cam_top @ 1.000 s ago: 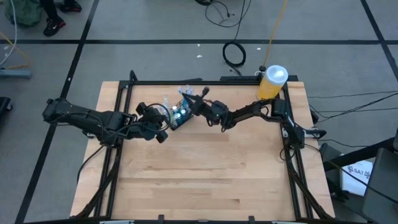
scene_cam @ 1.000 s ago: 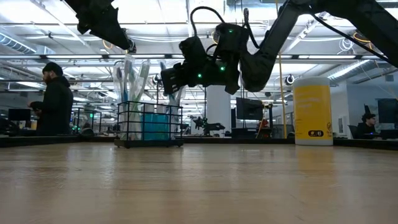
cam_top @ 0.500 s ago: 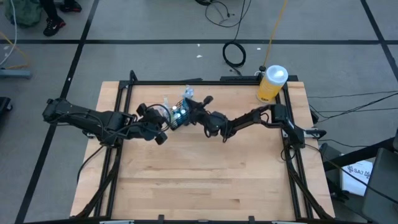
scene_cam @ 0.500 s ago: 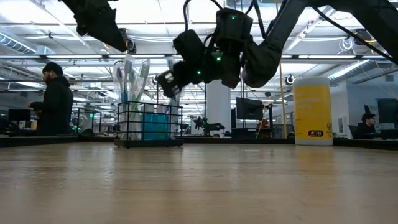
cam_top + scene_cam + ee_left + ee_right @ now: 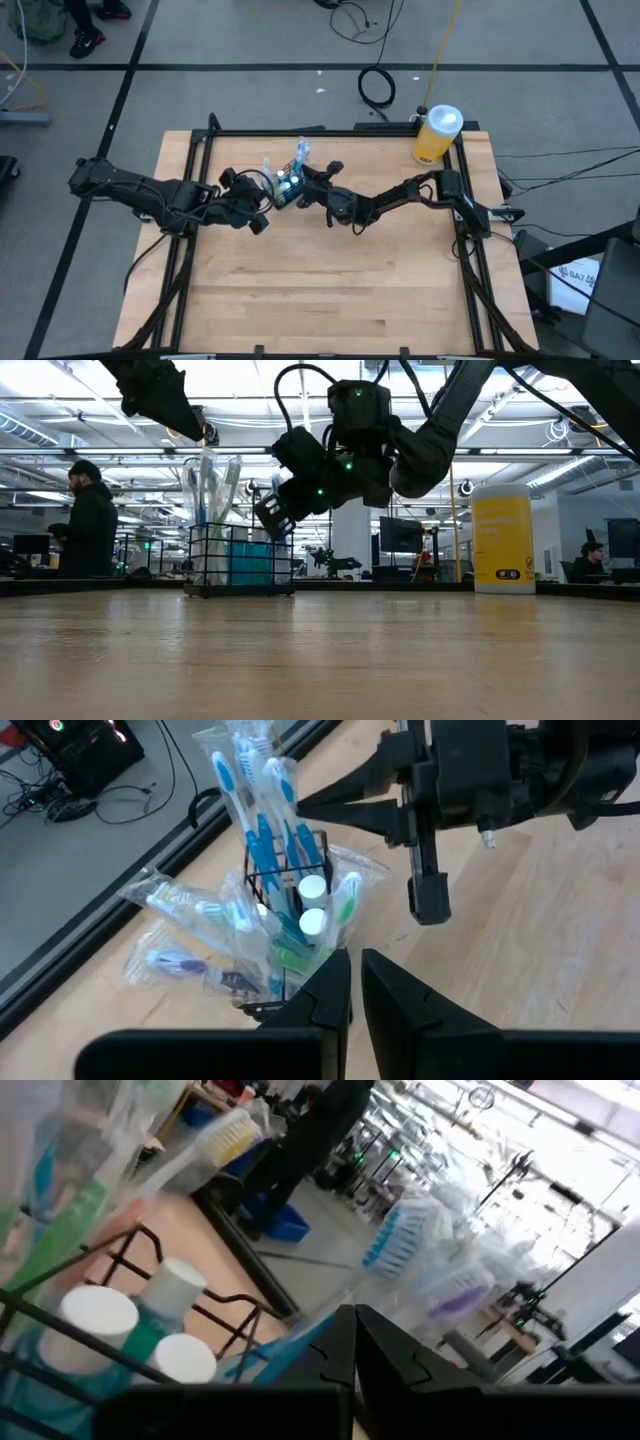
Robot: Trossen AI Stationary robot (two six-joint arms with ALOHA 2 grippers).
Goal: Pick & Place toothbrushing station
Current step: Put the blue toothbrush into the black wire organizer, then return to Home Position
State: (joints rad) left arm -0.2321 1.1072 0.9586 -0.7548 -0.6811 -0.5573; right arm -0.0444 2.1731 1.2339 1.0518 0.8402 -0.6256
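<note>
The toothbrushing station (image 5: 288,180) is a small black wire caddy standing on its base at the table's far middle. It holds several wrapped toothbrushes and white-capped tubes, and shows in the low view (image 5: 240,560), the left wrist view (image 5: 290,910) and the right wrist view (image 5: 140,1295). My right gripper (image 5: 306,180) is shut, held level at the caddy's right side (image 5: 272,518), its fingertips (image 5: 352,1325) next to a wrapped brush. My left gripper (image 5: 262,212) is shut and hangs above the table just near-left of the caddy (image 5: 352,985). My right gripper's shut fingertips are close beside a clear-wrapped blue toothbrush (image 5: 290,1345) at the caddy's right side, reaching level from the table's right. I cannot tell whether they touch it. My left gripper touches nothing.
A tall yellow bottle with a white cap (image 5: 438,135) stands at the table's far right corner (image 5: 503,538). A black frame rail (image 5: 330,130) runs along the far edge. Bare wood spreads across the near half of the table (image 5: 330,290). A person stands in the room behind (image 5: 90,520).
My right gripper has moved toward the table's left and near edges and down, closing on the caddy's right side, and has turned a little and is now about level. The caddy has stayed where it was.
</note>
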